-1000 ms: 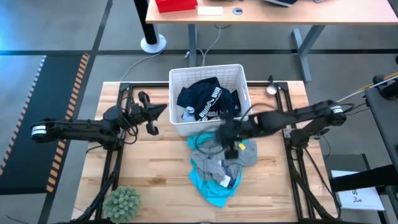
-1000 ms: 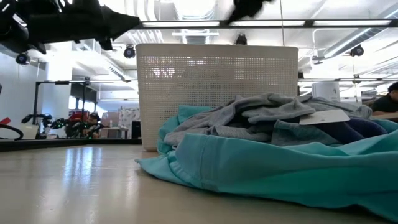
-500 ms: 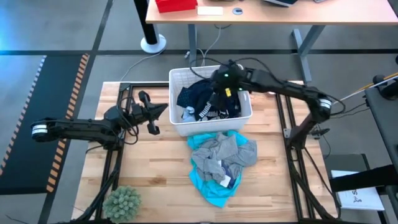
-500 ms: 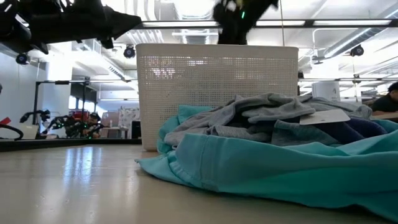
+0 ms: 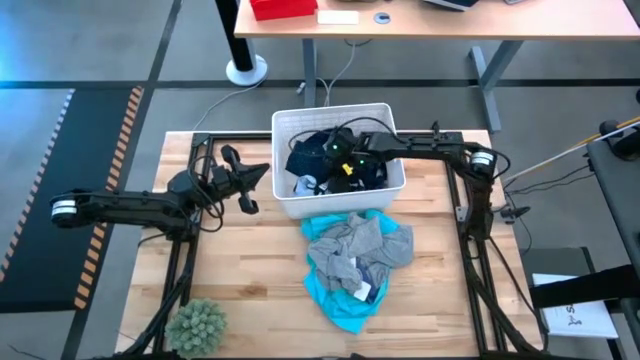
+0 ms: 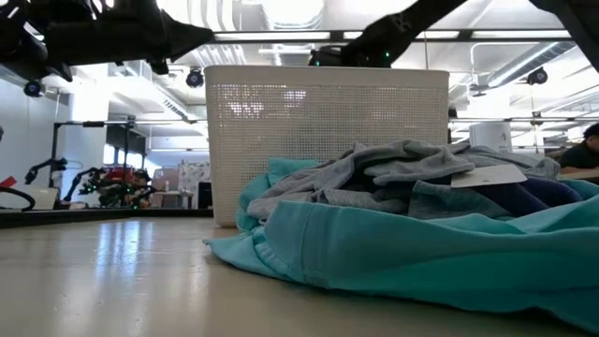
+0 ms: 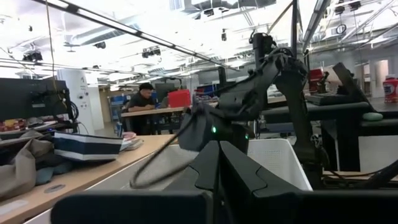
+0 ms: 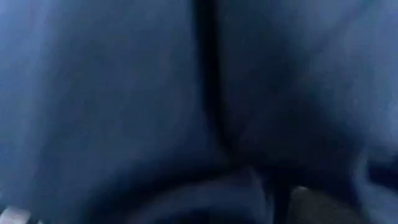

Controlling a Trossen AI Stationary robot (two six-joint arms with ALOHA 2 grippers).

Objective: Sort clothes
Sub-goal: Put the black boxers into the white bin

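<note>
Wooden planks formed the tabletop (image 5: 250, 270), carrying a white slotted basket (image 5: 289, 205) at the far middle with dark clothes (image 5: 310, 152) inside. No lettering could be read on them. Just in front of the basket lay a heap of grey garments (image 5: 355, 245) over a turquoise one (image 5: 335, 305); a white tag (image 6: 491, 176) on the heap showed no legible writing. From the right side, the right gripper (image 5: 340, 165) reached down into the basket among the dark fabric, and I cannot tell how its jaws stood. Left of the basket, the left gripper (image 5: 255, 178) hung level above the tabletop, jaws together. A green succulent plant sat at the near left corner.
</note>
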